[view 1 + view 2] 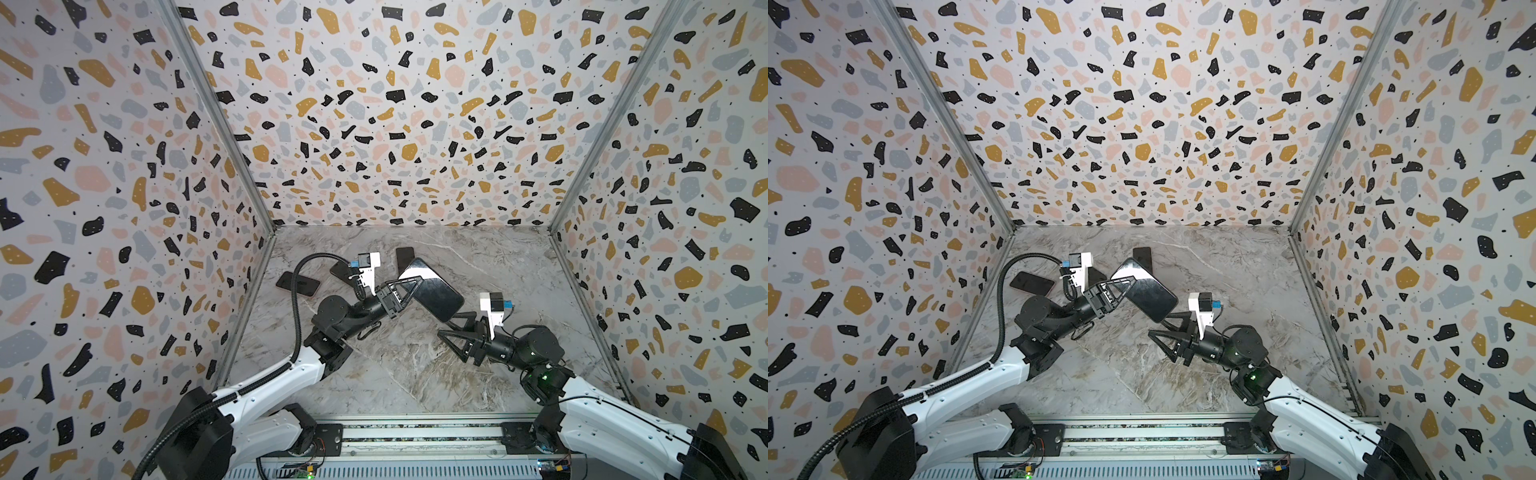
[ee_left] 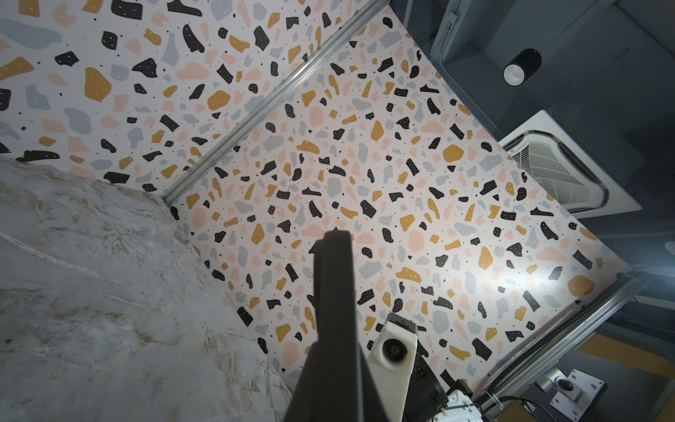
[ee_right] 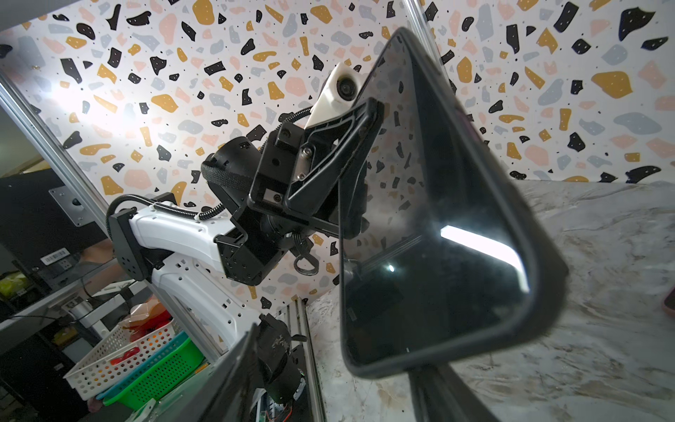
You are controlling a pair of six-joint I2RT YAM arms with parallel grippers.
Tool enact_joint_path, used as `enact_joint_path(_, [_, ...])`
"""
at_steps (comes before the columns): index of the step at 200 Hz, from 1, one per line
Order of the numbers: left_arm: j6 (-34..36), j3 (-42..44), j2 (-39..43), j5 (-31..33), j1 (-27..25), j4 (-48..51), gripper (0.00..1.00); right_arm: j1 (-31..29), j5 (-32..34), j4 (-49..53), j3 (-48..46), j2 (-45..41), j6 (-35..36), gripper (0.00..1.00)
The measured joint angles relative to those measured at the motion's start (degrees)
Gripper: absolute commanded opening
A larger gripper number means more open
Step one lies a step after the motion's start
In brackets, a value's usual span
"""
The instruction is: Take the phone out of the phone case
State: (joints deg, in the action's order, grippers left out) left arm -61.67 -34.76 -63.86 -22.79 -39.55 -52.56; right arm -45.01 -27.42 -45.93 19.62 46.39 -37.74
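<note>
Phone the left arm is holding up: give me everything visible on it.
The phone is a black slab. Its glossy screen mirrors the wall pattern and a light strip, and the thicker matte case rim is still around it. It hangs tilted above the marble table. The left gripper clamps one long edge. The right gripper has open jaws straddling its lower end; contact is unclear.

Phone screen: glossy, smooth, mirror-like glass. Case rim: matt, dark, plastic-looking. Table: smooth, marble-patterned surface. Corner rail: bare, ribbed metal.
</note>
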Motion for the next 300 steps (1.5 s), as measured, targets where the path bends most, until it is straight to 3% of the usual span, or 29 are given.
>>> enact_joint_path(29, [0.0, 0.0, 0.1, 0.0, 0.0, 0.0, 0.00, 0.0, 0.3, -0.1, 0.1, 0.7, -0.1, 0.39])
enact_joint_path(61, [-0.2, 0.0, 0.2, 0.0, -0.1, -0.1, 0.00, 0.0, 0.6, -0.1, 0.4, 1.9, -0.4, 0.29])
enact_joint_path(122, [-0.4, 0.4, 0.2, -0.2, -0.4, -0.2, 0.00, 0.0, 1.1, 0.0, 0.5, 2.1, -0.3, 0.23])
enact_joint_path(175, [-0.5, 1.0, 0.2, -0.2, -0.4, -0.7, 0.00, 0.3, 1.3, 0.1, 0.5, 1.5, -0.6, 0.33])
enact_joint_path(204, [-0.5, 1.1, 0.2, -0.2, -0.4, -0.8, 0.00, 1.1, 1.3, 0.0, 0.5, 1.0, -1.0, 0.33])
enact_joint_path(227, [-0.5, 1.3, 0.2, -0.2, -0.4, -1.1, 0.00, 1.4, 1.2, 0.0, 0.5, 1.0, -1.6, 0.25])
enact_joint_path(261, [-0.5, 1.3, 0.2, -0.9, -0.5, -3.4, 0.00, 1.4, -0.1, -1.3, 0.5, 1.0, -4.1, 0.05])
enact_joint_path(300, [-0.7, 1.3, 0.2, -0.9, -0.6, -3.5, 0.00, 1.4, -0.3, -1.3, 0.5, 0.9, -4.1, 0.02])
